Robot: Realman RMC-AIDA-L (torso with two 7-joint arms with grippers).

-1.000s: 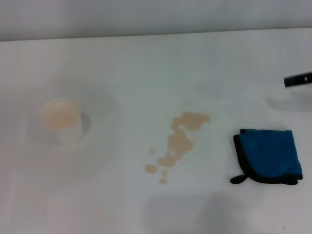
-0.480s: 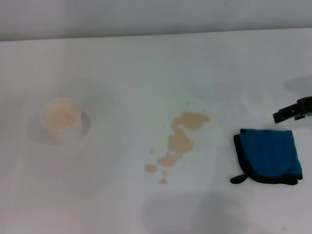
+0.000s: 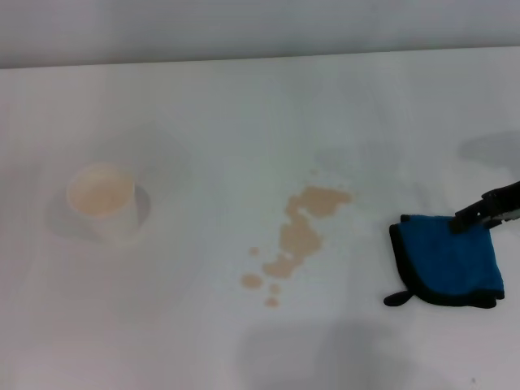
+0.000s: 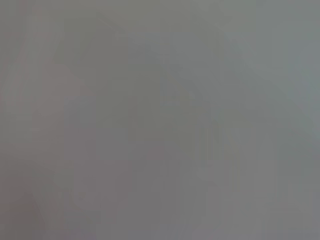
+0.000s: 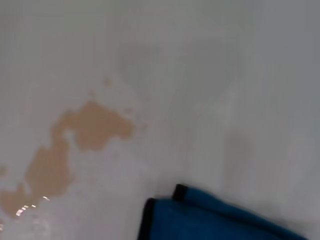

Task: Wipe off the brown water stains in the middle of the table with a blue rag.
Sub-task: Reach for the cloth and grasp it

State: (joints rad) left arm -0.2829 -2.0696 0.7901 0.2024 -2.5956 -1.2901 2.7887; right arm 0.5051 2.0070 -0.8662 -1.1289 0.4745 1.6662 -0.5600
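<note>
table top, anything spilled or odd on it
Yes: brown water stains lie mid-table, a blotchy trail with stray droplets, unwiped. The blue rag lies folded beside them, the right tool at its far edge.

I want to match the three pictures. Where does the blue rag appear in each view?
Head view: the blue rag lies on the table's right side, with the right tool at its far edge.
Left wrist view: not in it; only plain grey shows.
Right wrist view: the rag's corner sits at the lower edge.
Shared landmark: the brown stains, in the head and right wrist views.
</note>
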